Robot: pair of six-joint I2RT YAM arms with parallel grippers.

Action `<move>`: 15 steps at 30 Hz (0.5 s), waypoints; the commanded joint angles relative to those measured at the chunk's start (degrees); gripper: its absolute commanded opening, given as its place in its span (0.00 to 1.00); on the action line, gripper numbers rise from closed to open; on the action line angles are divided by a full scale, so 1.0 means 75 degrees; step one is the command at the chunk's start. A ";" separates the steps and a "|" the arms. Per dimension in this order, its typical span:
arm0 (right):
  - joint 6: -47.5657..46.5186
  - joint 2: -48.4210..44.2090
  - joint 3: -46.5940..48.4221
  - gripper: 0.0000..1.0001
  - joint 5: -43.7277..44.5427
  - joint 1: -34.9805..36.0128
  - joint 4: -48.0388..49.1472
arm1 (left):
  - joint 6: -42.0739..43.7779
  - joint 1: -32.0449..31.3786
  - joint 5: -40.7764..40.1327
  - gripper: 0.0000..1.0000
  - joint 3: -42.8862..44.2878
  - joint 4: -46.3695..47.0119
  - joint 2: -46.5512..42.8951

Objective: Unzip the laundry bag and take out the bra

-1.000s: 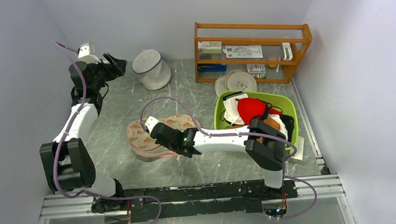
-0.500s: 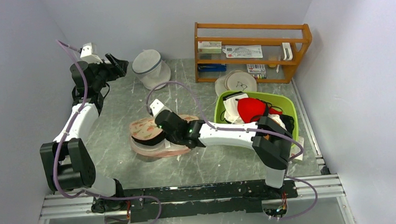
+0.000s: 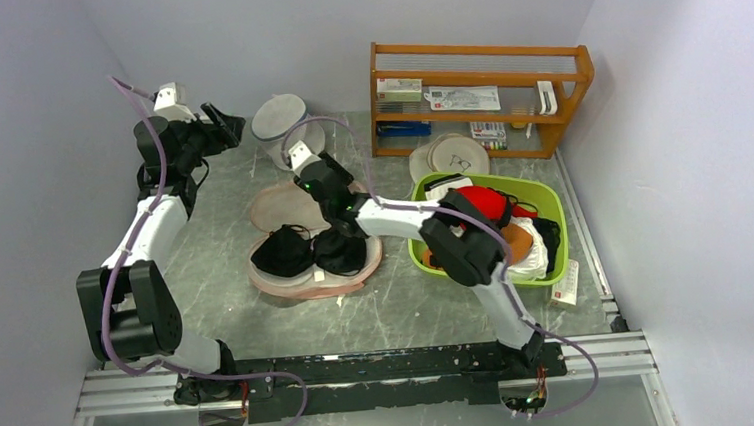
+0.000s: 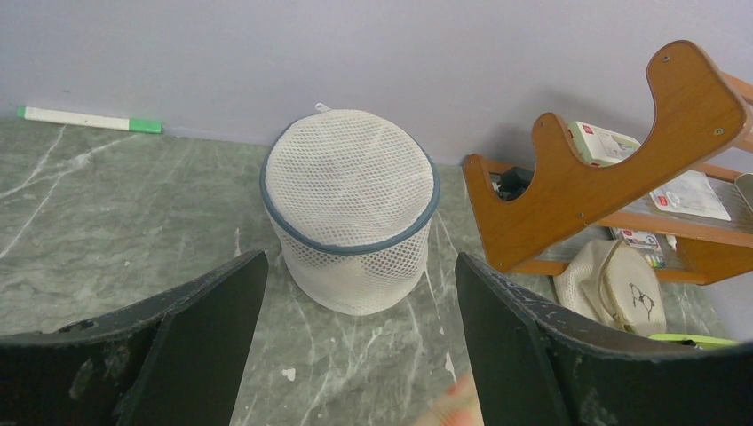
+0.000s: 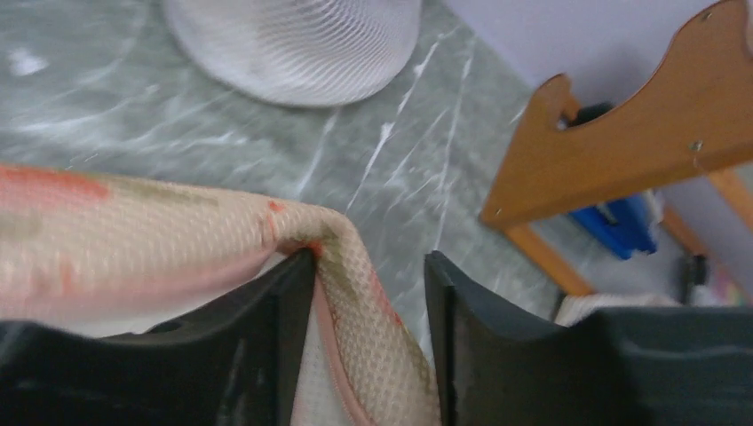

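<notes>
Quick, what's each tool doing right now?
Left tool: open, empty.
Right tool: partly open; a flap of the peach strawberry-print fabric laundry bag lies between the jaws.

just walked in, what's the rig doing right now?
The laundry bag lies open on the table, its top flap folded back and the black bra exposed inside, not yet removed. The right gripper has its jaws apart with the flap's edge between them. The left gripper hovers open near the white mesh bag, holding nothing.
</notes>
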 commanded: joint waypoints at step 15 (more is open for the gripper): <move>0.2161 -0.1938 -0.0145 0.90 -0.1637 -0.0125 -0.2433 | -0.0005 0.0097 0.0333 0.89 0.0282 0.0090 0.0049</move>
